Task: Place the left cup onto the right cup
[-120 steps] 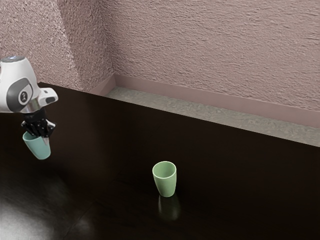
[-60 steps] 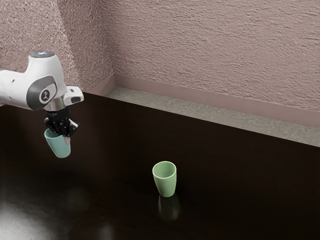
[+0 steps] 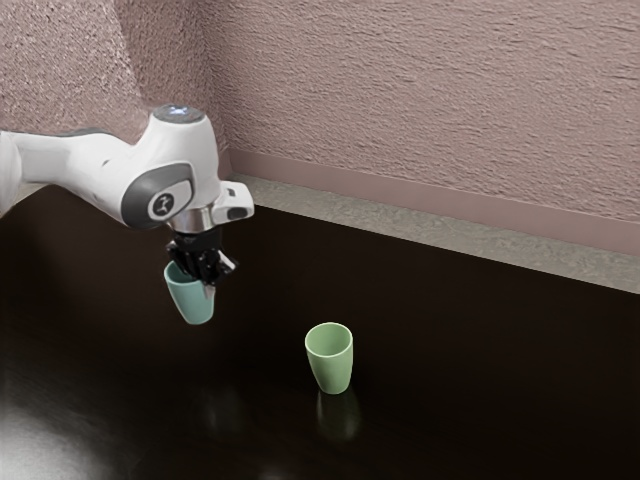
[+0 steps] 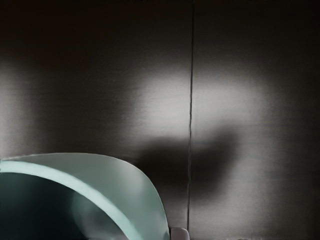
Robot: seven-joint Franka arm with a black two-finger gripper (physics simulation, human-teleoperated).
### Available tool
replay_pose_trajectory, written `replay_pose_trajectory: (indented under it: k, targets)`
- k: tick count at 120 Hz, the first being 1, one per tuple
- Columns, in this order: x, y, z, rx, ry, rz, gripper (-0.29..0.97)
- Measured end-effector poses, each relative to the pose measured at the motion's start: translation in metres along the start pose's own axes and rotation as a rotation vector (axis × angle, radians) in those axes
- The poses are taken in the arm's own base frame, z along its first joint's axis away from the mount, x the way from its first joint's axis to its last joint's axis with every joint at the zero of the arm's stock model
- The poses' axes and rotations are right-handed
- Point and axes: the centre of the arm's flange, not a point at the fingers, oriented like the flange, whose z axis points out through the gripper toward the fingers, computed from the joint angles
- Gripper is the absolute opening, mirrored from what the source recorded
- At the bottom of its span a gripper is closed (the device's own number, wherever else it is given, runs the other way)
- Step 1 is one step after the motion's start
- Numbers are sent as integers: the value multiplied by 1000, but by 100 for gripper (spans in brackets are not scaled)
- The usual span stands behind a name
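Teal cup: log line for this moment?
teal cup: in jaws, off table, tilted | green cup: upright on table, apart | stack: pending

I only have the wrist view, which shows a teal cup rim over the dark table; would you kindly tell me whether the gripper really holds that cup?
Observer: Yes. In the exterior view the gripper is shut on the teal cup at its rim, and the cup hangs clear of the table.
Operator: Thank you. Where is the other cup?
Observer: The green cup stands upright on the table, apart from the held cup, toward the exterior view's right and lower.
Operator: Does the held cup hang straight?
Observer: No, it is somewhat tilted, with its base leaning toward the exterior view's right.
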Motion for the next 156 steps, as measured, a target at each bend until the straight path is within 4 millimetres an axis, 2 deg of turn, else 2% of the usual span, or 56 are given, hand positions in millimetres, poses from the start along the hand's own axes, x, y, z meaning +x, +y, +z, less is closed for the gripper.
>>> replay_pose_trajectory:
  k: [25,38,52,66,78,92,140,156]
  targets:
    - [0,55,-34,4,21,41,-10]
    - [-4,78,-45,8,17,55,-10]
    - [-9,93,-50,12,10,59,-10]
    - [-10,98,-55,13,10,44,-10]
    - [-5,92,-63,14,11,14,-10]
    - [0,76,-68,18,2,-35,-10]
    - [19,2,-50,11,-49,-221,-10]
    - [21,-13,-46,10,-56,-261,-10]
